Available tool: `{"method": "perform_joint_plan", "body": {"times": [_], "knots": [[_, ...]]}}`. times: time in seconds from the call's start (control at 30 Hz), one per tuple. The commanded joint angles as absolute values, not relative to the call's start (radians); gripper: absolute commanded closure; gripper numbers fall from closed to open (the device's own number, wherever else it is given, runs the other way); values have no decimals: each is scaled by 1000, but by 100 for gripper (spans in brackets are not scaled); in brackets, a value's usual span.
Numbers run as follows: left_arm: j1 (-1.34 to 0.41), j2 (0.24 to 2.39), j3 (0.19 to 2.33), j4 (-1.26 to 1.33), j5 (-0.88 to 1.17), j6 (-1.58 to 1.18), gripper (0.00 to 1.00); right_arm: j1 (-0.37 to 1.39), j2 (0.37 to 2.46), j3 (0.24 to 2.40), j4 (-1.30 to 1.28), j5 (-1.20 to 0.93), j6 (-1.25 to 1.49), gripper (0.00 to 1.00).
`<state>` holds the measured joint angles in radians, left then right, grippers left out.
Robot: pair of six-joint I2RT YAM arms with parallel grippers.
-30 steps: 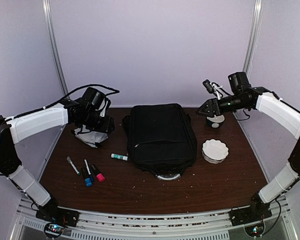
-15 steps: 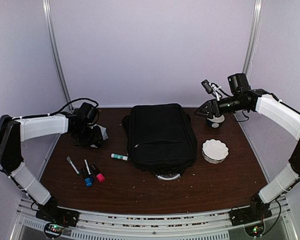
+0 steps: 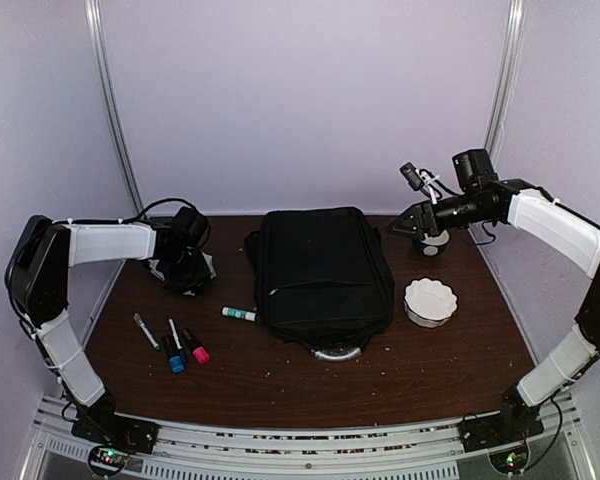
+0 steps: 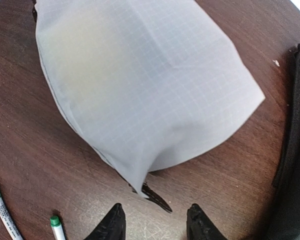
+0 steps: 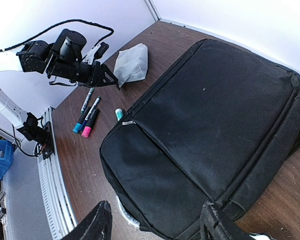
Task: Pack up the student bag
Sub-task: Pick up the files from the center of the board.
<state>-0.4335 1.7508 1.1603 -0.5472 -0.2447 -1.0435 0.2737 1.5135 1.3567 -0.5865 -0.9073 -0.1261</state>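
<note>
Ok, L gripper [image 4: 155, 227] sits low over the dark brown wooden table [image 3: 280, 385], jaws partway apart, nothing btwn them. The pointed corner of the pale grey gridded-fabric pouch [image 4: 140, 85] lies just ahead of the gap, not in it. R gripper [image 5: 155, 222] hovers w/ jaws spread wide, empty. The large black fabric backpack [image 3: 320, 275] lies flat mid-table btwn both arms. Its long axis runs near-to-far, w/ the grey-silver top handle [image 3: 336, 352] at the near end, toward the bases. From the L gripper the bag is off to the right, near the pouch; its black edge shows at the right border of the left wrist view. R gripper is up by the bag's far right corner, looking down across it. R looks nearer the bag, L nearer the pouch. Bag looks zipped, can't tell for sure. Likely step: L takes the pouch by that corner, carries it rightward; bag prob needs opening first. Loose markers [image 3: 175, 345] lie near-left of the bag.
</note>
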Motion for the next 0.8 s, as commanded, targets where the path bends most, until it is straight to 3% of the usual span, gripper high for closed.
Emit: {"method": "perform_joint_plan", "body": {"times": [0.0,0.53,0.77], "knots": [[-424,1782,1183,-558,-293,-1097,57,280,1529,1358,-581,-937,-132,39],[-407,1847,1180,-507,-301,-1055,68,282,1542,1362,-584,-927,-138,39],[-374,1872,1187,-489,-294,-1026,65,283,1552,1362,-587,-919,-141,39]]}}
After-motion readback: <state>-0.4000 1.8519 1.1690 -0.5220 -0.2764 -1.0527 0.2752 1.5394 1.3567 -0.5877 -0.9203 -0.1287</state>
